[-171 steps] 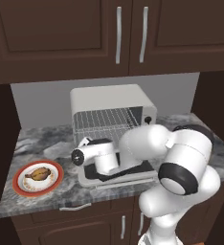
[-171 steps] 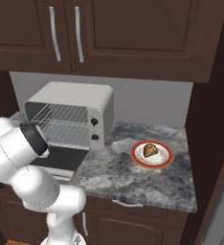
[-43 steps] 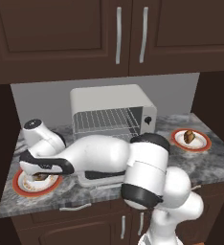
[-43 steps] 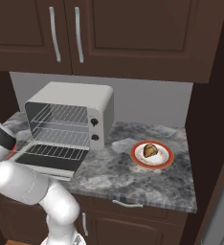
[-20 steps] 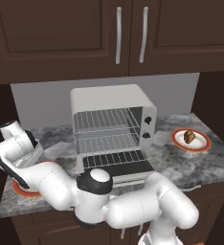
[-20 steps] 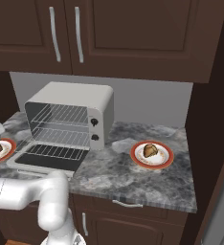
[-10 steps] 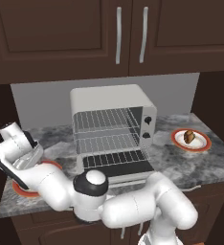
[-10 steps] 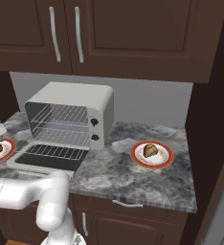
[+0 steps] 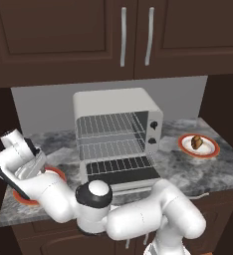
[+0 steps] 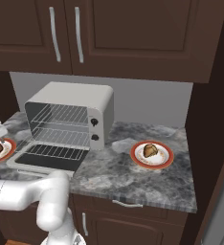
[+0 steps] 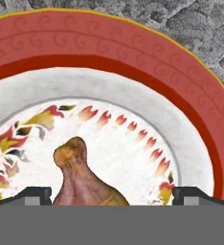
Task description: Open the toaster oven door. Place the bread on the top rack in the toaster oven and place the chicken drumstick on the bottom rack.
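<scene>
On the marble counter [image 10: 181, 182], the toaster oven [image 9: 116, 137] is seen with its toaster oven door [image 10: 49, 157] folded down. At far left, the arm is bent low over a red-rimmed plate [image 11: 190, 110]. The gripper [image 11: 111, 197] is spread, nothing grasped, straddling the chicken drumstick [image 11: 80, 179]. The fingers should be lowered evenly and closed across the thick end.

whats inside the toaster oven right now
With the toaster oven door down, the toaster oven shows two bare wire shelves, the top rack and the bottom rack. No food sits on either. Its cavity's floor is too dim to judge.
</scene>
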Robot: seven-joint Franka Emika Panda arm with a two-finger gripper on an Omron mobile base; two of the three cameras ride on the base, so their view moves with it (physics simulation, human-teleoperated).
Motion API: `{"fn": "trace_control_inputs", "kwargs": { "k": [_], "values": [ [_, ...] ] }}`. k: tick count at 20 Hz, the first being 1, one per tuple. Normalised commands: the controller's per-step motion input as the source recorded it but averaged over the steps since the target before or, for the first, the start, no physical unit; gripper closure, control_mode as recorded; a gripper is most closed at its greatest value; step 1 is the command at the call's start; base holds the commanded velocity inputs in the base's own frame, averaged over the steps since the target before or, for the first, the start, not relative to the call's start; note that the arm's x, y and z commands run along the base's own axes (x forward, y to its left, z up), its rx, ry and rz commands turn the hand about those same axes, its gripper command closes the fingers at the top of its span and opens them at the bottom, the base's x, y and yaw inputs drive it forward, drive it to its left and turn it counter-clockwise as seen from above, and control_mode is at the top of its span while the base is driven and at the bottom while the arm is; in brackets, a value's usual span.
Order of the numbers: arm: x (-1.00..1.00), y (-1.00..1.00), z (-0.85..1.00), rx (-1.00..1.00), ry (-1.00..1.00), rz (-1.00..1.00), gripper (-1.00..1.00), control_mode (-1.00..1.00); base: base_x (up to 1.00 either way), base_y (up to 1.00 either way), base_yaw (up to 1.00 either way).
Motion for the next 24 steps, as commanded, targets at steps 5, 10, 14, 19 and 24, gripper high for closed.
{"fn": "trace_control_inputs", "kwargs": {
  "k": [5,10,14,19,24],
  "values": [
    [-0.23,-0.13,-0.09,0.0,-0.08,0.02,-1.0,-1.0,0.0,0.0,0.0],
    [-0.27,-0.18,-0.07,0.0,-0.09,0.0,-1.0,-1.0,0.0,0.0,0.0],
    [-0.02,-0.2,-0.15,0.0,-0.07,0.0,-1.0,-1.0,0.0,0.0,0.0],
    [0.08,-0.2,-0.13,0.0,-0.06,0.02,1.0,-1.0,0.0,0.0,0.0],
    [0.0,-0.12,0.02,0.0,-0.07,0.03,1.0,-1.0,0.0,0.0,0.0]
  ]
}}
